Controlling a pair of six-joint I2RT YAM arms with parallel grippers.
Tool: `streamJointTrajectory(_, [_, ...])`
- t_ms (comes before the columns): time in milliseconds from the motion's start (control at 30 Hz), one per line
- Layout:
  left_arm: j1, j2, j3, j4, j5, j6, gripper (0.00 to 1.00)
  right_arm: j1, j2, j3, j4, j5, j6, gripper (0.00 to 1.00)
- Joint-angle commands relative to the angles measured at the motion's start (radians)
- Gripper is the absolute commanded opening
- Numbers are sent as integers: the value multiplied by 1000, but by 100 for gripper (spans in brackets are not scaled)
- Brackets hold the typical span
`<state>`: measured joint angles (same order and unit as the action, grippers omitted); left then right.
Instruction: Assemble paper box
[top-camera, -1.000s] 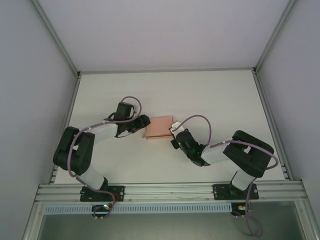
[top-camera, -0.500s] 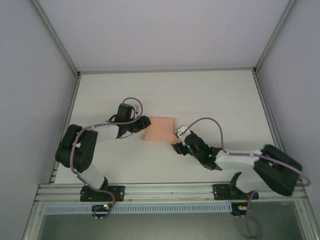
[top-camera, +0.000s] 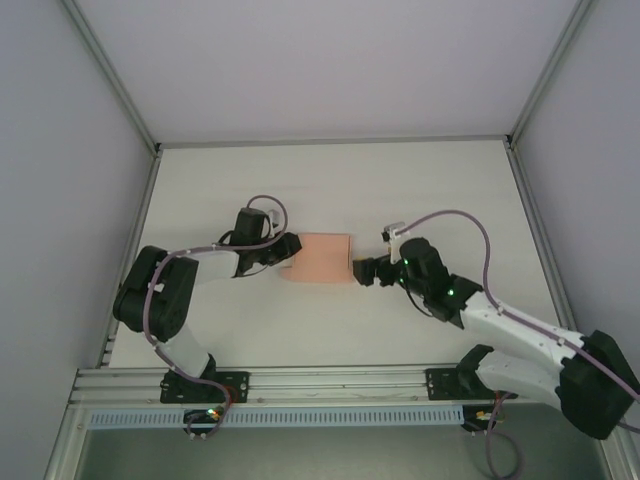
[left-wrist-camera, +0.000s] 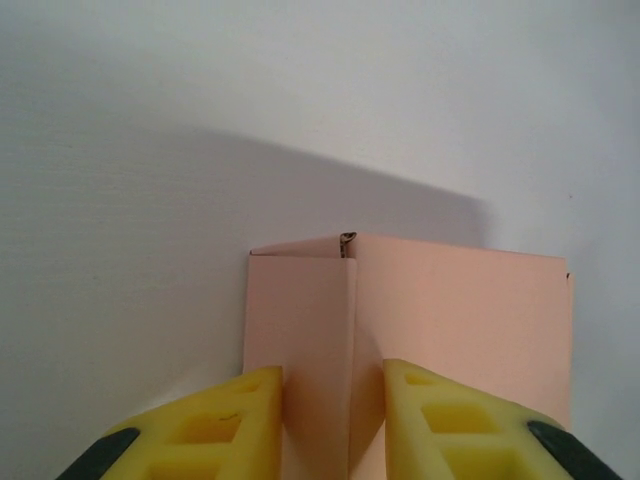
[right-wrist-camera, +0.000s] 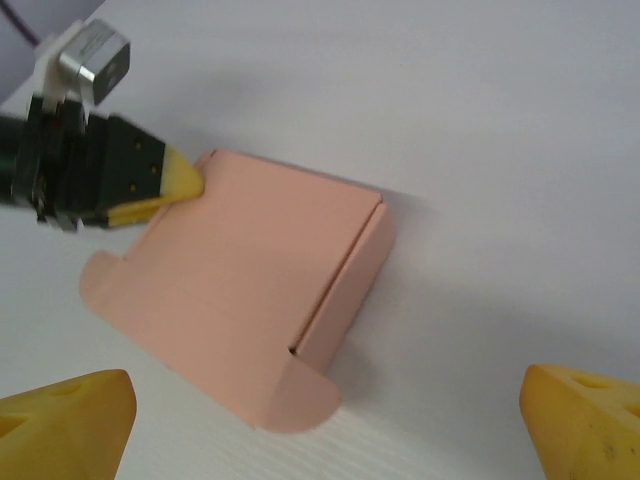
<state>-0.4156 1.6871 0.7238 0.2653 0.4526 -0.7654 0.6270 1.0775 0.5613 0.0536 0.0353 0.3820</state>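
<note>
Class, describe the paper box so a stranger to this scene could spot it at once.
On the white table, look midway between the two robot arms. The paper box lies there, between the left gripper and the right gripper. It is the only salmon-pink thing there, a small rectangular card box.

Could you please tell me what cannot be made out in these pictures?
1. Left wrist view: the near end of the paper box is cut off by the bottom edge and covered by the left claw, so a grip cannot be told.
2. Right wrist view: the fingers of the open right claw are cut by the frame corners.
3. Top view: the box flaps are too small to read.
</note>
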Motion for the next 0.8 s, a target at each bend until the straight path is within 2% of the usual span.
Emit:
streamJointTrajectory(0, [36,69,-74,-55,-6,-17,26,-34,113,92,-99,-166,137,100])
streamJointTrajectory(233, [119,74,-159,84,88,-67,23,-104,368,268,-205,-332,172,100])
streamJointTrajectory(567, [125,99,-179,135,109,-56,22,-114,621,357,-3,-522,247,100])
streamJointTrajectory(700, [126,118,-192,170,117,-66,22,-122,702,368,102,-607,286,95])
streamJointTrajectory(767, [126,125,-194,192,128,-72,20,-122,731,373,173,-666,309,88])
